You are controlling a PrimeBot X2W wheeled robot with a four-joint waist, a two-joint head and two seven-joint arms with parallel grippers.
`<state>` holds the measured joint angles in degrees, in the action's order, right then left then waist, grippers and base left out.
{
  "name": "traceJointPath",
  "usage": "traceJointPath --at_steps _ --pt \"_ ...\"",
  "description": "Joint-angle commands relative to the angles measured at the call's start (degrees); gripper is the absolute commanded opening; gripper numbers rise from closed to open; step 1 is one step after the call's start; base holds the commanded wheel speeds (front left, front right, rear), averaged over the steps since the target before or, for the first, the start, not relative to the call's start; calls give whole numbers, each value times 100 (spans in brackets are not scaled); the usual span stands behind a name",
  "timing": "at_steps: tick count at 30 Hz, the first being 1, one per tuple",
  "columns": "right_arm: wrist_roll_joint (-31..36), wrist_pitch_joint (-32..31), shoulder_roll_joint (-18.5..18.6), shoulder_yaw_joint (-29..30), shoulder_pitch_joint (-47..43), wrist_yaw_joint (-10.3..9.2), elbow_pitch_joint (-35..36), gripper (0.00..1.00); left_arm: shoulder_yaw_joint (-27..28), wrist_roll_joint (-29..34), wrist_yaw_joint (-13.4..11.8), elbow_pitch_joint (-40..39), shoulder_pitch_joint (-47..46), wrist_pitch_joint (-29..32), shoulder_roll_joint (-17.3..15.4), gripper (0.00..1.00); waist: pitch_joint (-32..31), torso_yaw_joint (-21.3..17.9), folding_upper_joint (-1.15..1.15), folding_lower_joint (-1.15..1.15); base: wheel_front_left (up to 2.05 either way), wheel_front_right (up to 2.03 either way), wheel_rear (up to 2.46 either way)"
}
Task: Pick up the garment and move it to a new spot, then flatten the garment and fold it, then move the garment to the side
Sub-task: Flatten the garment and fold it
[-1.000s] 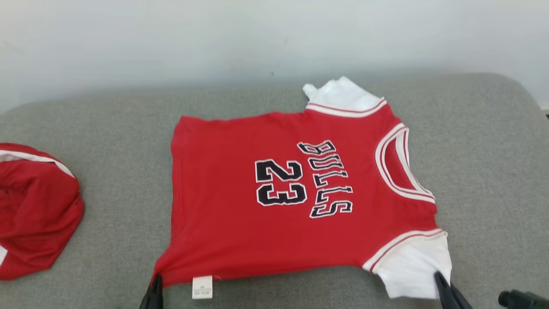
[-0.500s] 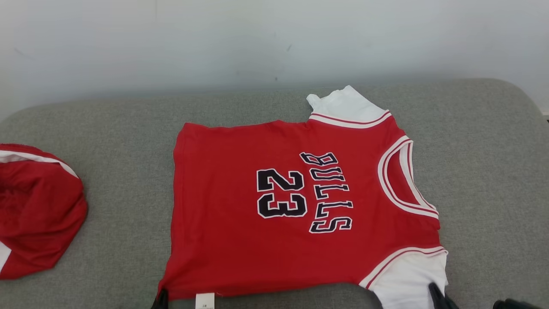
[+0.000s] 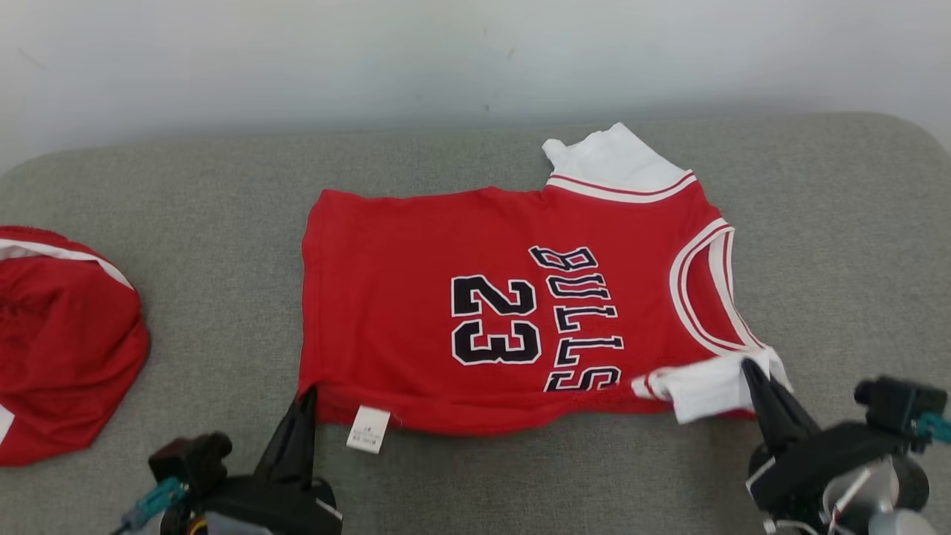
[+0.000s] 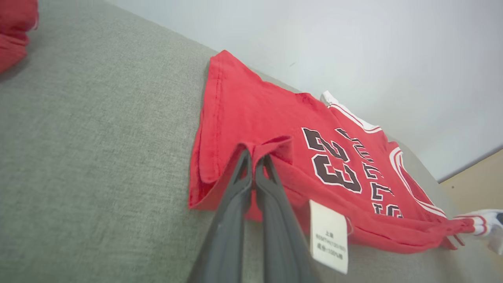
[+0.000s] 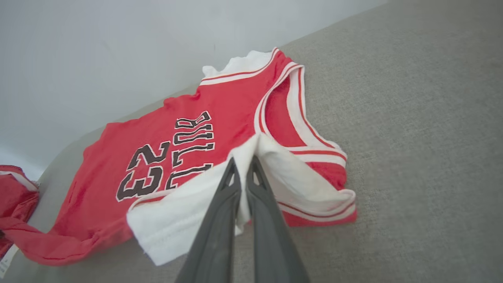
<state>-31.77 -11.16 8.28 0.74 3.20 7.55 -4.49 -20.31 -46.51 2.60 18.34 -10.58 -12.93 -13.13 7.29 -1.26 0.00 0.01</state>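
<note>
1. A red basketball jersey (image 3: 446,245) with white sleeves and black "BULLS 23" lettering lies spread near the middle of a grey fabric cushion (image 3: 186,208). It sits in front of a pale wall (image 3: 297,59), neck toward the robot's right and hem toward its left.
2. The left gripper (image 3: 307,394) has its two dark fingers pressed together on the jersey's near hem corner.
3. The right gripper (image 3: 750,369) is likewise clamped tight, on the white near sleeve (image 3: 706,390).
4. The head view gives the overall layout. The jersey's near edge is rolled inward over the bottom of the "S", while the far white sleeve (image 3: 613,156) pokes out toward the wall.
5. The left wrist view adds the close detail. Red cloth (image 4: 251,110) drapes over the tips of the left gripper (image 4: 254,157), raised off the cushion, and a white care label (image 4: 329,236) hangs just beside the fingers. A tan strip (image 4: 475,177) at that view's right edge may be floor, though it is hard to tell.
6. The right wrist view shows the right gripper (image 5: 241,161) biting into the folded sleeve (image 5: 177,220). The jersey's (image 5: 220,106) striped neck opening lies just beyond.
7. A crumpled red garment (image 3: 59,357) with white trim sits at the cushion's left end, well apart from the jersey. It also shows in a corner of the left wrist view (image 4: 15,23) and at the edge of the right wrist view (image 5: 15,192).
</note>
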Motion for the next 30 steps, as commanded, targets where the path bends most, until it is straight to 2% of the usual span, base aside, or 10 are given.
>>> traceJointPath --at_steps 1,7,14,15,16,17,22,30 --pt "-2 -55 61 -25 269 -14 -136 0 -31 63 34 93 -240 34 0 0 123 57 0 -1 0 0 0" --pt "150 -22 131 -199 1251 -14 -936 0 -77 143 103 615 -917 99 44 0 321 95 0 -1 0 0 0" --pt "266 314 177 -293 2249 -14 -2014 1 -185 317 182 1178 -1457 57 59 0 473 124 0 -1 0 0 0" --pt "295 407 186 -319 2341 -14 -2133 69 -214 380 183 1233 -1512 20 56 13 479 132 0 -1 0 0 0" --pt "327 475 197 -362 2407 -14 -2259 100 -263 428 188 1293 -1552 -12 53 64 478 140 0 -1 0 0 0" --pt "366 569 222 -412 2462 -14 -2367 100 -278 477 206 1344 -1596 -43 61 100 477 147 0 -1 0 0 0" --pt "402 1058 404 -620 2446 -14 -2714 100 -183 535 272 1531 -1620 -177 125 100 388 158 0 -1 0 0 0" --pt "327 1473 782 -817 1954 -14 -2736 100 -74 695 305 1437 -1118 -230 105 100 237 104 0 -1 0 0 0"
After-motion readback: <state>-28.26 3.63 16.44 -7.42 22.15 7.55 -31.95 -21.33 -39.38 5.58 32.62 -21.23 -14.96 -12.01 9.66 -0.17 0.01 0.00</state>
